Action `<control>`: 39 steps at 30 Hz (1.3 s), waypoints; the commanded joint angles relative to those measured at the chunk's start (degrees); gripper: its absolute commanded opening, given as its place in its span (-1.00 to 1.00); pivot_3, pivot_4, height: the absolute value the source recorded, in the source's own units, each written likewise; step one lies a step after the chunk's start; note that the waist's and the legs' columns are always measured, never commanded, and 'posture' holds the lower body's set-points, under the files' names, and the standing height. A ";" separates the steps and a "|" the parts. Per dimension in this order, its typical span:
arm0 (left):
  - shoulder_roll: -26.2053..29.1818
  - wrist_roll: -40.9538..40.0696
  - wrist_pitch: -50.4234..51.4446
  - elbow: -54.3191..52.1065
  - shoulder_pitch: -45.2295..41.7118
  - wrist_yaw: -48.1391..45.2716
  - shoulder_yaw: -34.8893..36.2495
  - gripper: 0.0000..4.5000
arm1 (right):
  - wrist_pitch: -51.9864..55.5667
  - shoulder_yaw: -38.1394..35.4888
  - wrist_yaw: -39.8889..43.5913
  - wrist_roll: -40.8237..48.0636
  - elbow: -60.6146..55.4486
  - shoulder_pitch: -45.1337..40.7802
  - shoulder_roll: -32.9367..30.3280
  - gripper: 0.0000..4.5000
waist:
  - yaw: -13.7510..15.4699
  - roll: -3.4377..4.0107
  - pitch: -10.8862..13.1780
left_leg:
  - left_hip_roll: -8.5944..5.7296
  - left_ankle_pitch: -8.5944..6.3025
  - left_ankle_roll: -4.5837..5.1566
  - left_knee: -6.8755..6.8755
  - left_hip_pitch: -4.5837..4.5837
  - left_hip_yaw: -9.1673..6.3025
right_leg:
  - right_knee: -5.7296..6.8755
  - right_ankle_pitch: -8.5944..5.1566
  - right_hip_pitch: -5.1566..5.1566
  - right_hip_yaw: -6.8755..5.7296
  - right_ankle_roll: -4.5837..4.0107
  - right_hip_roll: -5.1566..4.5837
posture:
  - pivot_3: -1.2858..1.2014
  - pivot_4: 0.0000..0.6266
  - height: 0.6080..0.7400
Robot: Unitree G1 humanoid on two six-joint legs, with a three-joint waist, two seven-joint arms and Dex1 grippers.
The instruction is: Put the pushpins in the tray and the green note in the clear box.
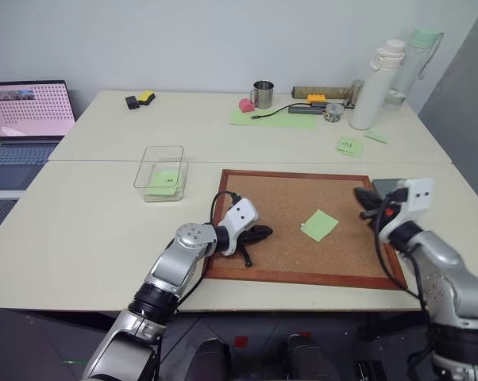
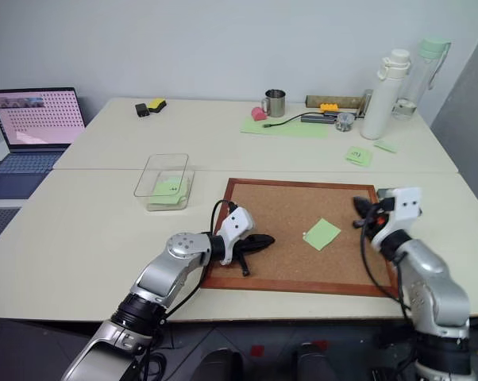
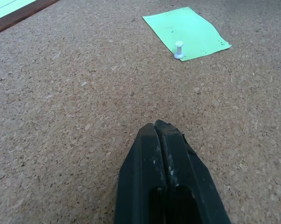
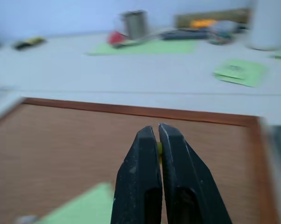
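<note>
Right hand (image 4: 158,140) is clamped on a yellow pushpin (image 4: 159,148) — only a sliver of the head shows between the fingertips — and hangs above the right edge of the cork board (image 1: 287,208), just beside the dark tray (image 1: 388,188) on the table (image 1: 88,230). Such a shallow pinch is likely to let the pin slip or flick out on release, and it could land on the board rather than in the tray. Left hand (image 1: 264,232) is fully closed on nothing, resting low over the cork. The green note (image 1: 319,225) lies on the board, one corner slightly lifted, held by a white pushpin (image 3: 179,49) — pulling the paper before that pin is out risks tearing it. The clear box (image 1: 160,171), well apart to the left, already holds a green slip.
</note>
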 commanded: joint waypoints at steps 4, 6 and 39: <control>1.47 1.52 2.63 1.35 2.21 -0.07 -1.44 -1.00 | -9.01 -2.15 1.59 -6.18 28.09 -13.73 -6.04 -0.99 | -0.05 0.04 0.02 | 0.00 0.00 0.01 -0.07 0.05 0.04 | 0.01 0.00 -0.01 0.03 -0.02 0.05 | 0.03 -0.52 1.00; 1.79 1.53 2.92 0.83 2.60 0.06 -1.27 -1.00 | -12.06 -1.99 3.06 -7.22 35.39 -16.98 -6.74 -0.99 | -0.04 0.04 0.02 | 0.01 0.00 0.01 -0.10 0.05 0.03 | 0.01 -0.01 0.00 0.02 -0.04 0.06 | 0.03 -0.52 1.00; 2.51 0.99 4.75 -1.05 3.70 0.85 -0.99 -1.00 | -0.53 16.91 10.96 -1.47 -15.65 8.38 2.90 0.22 | -0.54 0.04 0.00 | 0.10 0.00 0.00 -0.09 0.07 -0.21 | 0.05 -0.16 0.00 0.00 0.22 0.04 | 0.03 -0.52 1.00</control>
